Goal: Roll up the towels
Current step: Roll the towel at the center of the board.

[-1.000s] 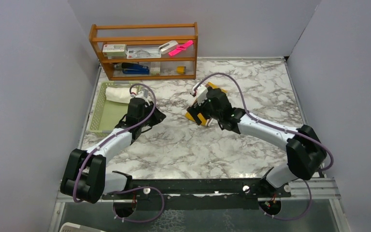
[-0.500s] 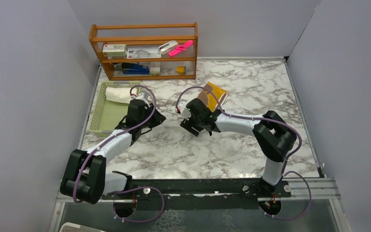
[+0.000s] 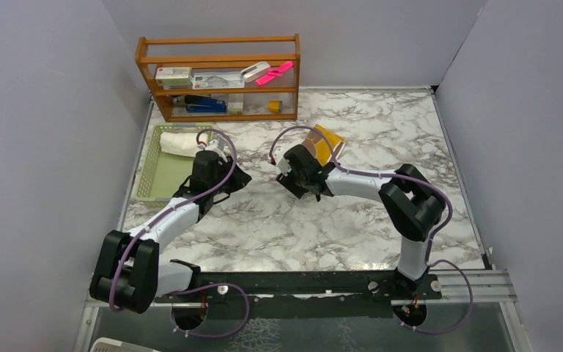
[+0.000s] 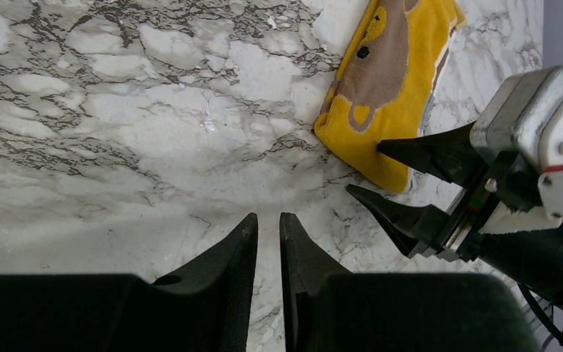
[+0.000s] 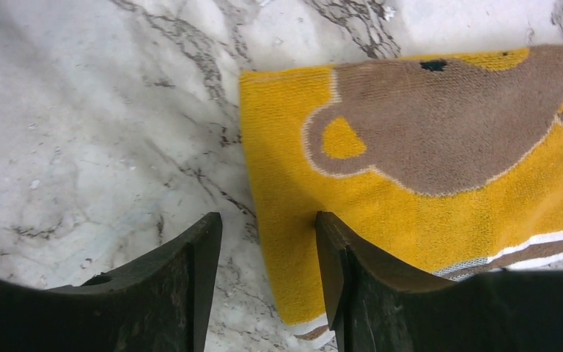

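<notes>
The yellow towel (image 5: 381, 205) now lies flat on the marble table (image 3: 278, 227), toward the far middle, bear face up. A second ago it already lay flat beneath the raised right gripper (image 5: 267, 220); the cloth is still free of the fingers and spread out.

The right gripper has come down to the near-left corner of the towel and is narrowing from wide open. In the right wrist view its jaws stand partly apart, one finger over bare marble and the other over the yellow edge, so the towel's side edge sits in the gap. They are not clamped on it.

The left gripper (image 4: 267, 216) has not moved in that second. It hovers over bare table to the left of the towel, fingers nearly together with only a thin slit between them, holding nothing.

The white towel (image 3: 178, 144) sits at the far end of the green basket (image 3: 157, 176) on the left. It looks like a finished roll, though it is too small in the top view to be sure.

So the laying-out step appears done and the rolling of the yellow towel is about to start. The closing jaws suggest a pinch on that corner or edge to begin turning it over. The grip needs to catch the cloth alone and not scrape the table, or the edge could slip out and the towel bunch up.
</notes>
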{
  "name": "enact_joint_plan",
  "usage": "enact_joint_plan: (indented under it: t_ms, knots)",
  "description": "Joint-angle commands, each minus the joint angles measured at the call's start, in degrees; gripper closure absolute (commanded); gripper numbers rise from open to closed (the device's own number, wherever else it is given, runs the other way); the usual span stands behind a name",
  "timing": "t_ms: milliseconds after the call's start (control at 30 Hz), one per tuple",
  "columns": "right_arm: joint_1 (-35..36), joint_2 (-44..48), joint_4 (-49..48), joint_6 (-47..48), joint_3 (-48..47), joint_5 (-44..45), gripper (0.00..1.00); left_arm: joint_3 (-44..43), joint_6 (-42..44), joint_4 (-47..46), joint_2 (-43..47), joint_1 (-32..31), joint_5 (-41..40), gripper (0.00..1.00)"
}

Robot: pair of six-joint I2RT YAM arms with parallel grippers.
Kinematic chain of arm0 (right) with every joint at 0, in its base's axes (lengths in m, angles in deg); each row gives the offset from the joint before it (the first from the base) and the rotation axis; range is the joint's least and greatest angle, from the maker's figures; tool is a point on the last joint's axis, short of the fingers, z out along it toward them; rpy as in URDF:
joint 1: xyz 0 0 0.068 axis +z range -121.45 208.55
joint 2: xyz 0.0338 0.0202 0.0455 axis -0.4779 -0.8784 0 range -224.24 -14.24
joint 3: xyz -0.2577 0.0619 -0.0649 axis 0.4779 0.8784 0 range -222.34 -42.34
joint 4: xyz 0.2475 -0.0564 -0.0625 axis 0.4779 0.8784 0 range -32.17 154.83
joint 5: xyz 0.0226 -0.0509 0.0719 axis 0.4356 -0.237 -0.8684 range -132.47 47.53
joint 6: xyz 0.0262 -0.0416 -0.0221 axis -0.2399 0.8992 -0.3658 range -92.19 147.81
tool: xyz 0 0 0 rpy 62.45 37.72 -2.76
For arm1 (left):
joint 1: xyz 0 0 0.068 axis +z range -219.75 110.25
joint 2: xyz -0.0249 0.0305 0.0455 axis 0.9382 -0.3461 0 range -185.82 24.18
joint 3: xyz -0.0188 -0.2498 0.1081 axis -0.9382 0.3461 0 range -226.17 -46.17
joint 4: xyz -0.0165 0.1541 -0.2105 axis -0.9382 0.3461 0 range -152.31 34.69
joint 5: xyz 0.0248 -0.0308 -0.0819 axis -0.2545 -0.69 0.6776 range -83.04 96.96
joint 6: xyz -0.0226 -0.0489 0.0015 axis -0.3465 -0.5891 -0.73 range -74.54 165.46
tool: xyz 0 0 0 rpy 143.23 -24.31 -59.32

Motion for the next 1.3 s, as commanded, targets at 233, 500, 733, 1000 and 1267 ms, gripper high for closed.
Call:
enact_joint_plan:
  t_ms: [233, 500, 733, 1000, 1267]
  knots:
    - [-2.69, -5.71, 6.11, -4.18, -1.51, -1.23, 0.77, -0.35, 2.35, 2.31, 1.23, 0.63, 0.76, 0.8]
    - [-1.61, 0.22, 9.04, -8.73, 0.79, -15.81, 0.99, 0.05, 3.98, 3.57, 3.22, 1.0, 5.05, 0.82]
    - [-1.66, 3.35, 8.31, -11.59, 2.59, -45.06, 0.99, 1.94, 4.28, 2.08, 1.9, -0.49, 9.17, 0.94]
    - [-3.58, 0.02, 11.93, -13.31, -2.07, -61.68, 0.99, 2.26, 2.99, 0.59, 3.66, -3.73, 10.24, 0.94]
    - [-8.84, -6.78, 11.58, -16.1, -3.2, -67.48, 0.99, 3.88, 2.75, -3.69, 8.59, -4.17, 16.27, 0.93]
